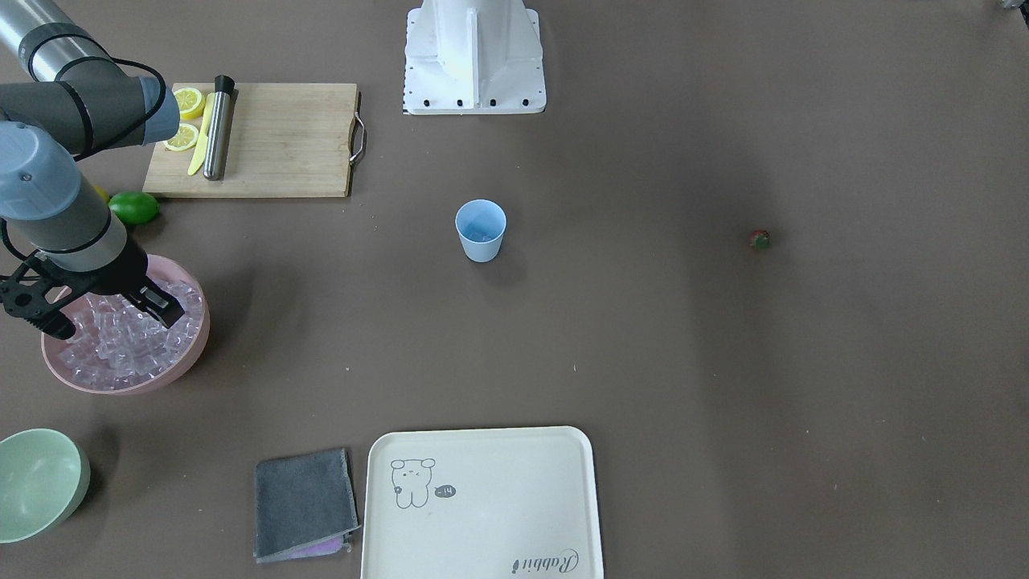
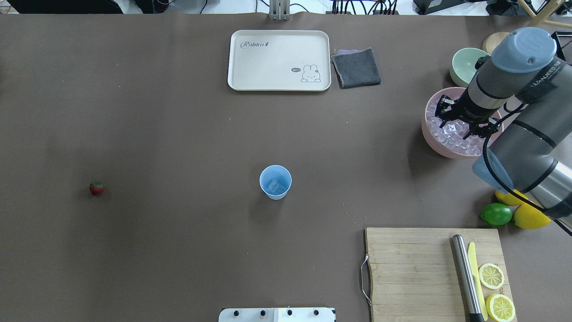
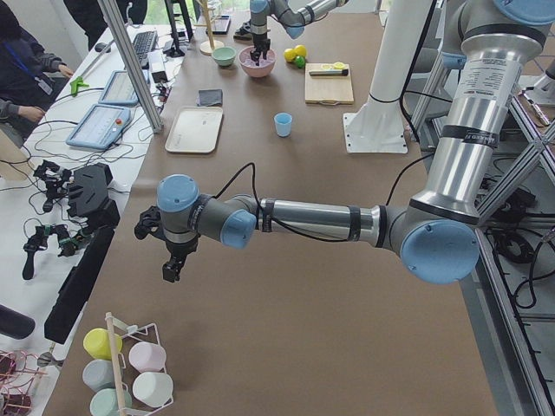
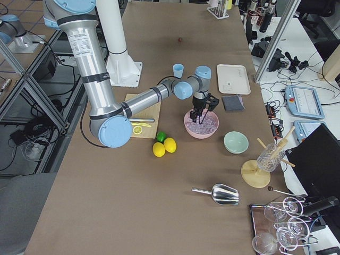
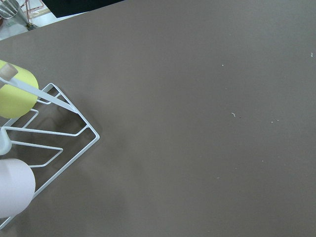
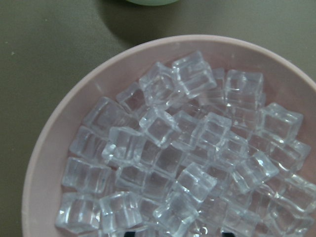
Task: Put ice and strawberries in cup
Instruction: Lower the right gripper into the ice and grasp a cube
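Note:
The light blue cup [image 2: 275, 182] stands upright mid-table with a clear ice cube or two inside; it also shows in the front view [image 1: 481, 229]. A pile of ice [image 6: 182, 158] fills the pink bowl [image 2: 431, 134]. My right gripper [image 2: 462, 123] is open, its fingers spread just above the ice in the bowl, as the front view [image 1: 108, 318] also shows; it holds nothing. One small red strawberry [image 2: 96, 188] lies alone far out on the table. My left gripper [image 3: 169, 260] hangs over the table's far left end; I cannot tell whether it is open.
A cutting board [image 2: 429, 268] carries lemon slices, a yellow knife and a steel muddler. A lime [image 2: 496, 214] and lemons lie under my right arm. A pale green bowl [image 2: 464, 65], grey cloth [image 2: 356, 67] and white tray [image 2: 279, 60] sit at the far edge. A mug rack [image 5: 44, 133] is below my left wrist.

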You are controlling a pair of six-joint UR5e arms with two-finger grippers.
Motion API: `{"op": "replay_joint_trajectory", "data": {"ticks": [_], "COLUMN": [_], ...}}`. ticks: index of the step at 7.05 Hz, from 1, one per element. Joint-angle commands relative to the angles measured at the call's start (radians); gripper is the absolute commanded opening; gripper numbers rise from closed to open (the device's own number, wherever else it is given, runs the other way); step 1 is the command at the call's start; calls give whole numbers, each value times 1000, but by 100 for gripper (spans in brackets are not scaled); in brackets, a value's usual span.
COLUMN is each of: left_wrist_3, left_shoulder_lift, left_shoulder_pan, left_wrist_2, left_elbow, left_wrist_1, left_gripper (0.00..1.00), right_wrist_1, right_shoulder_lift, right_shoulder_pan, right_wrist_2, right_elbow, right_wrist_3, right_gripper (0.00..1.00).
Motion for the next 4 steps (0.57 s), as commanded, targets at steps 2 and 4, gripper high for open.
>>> {"op": "replay_joint_trajectory", "data": {"ticks": [2,4], "left_wrist_3": [-2,-2], "left_shoulder_lift": [0,0], "left_shoulder_pan": [0,0], "left_wrist_2": [0,0], "left_elbow": [-2,-6], "left_wrist_1": [0,0], "left_gripper": [98,98], "right_wrist_1": [-1,-1], "right_shoulder_lift": [10,10], "right_shoulder_pan": [-5,41], "right_wrist_2": [-6,3], "right_elbow": [-13,-9], "right_wrist_3": [-2,-34], "right_gripper": [66,66]}}
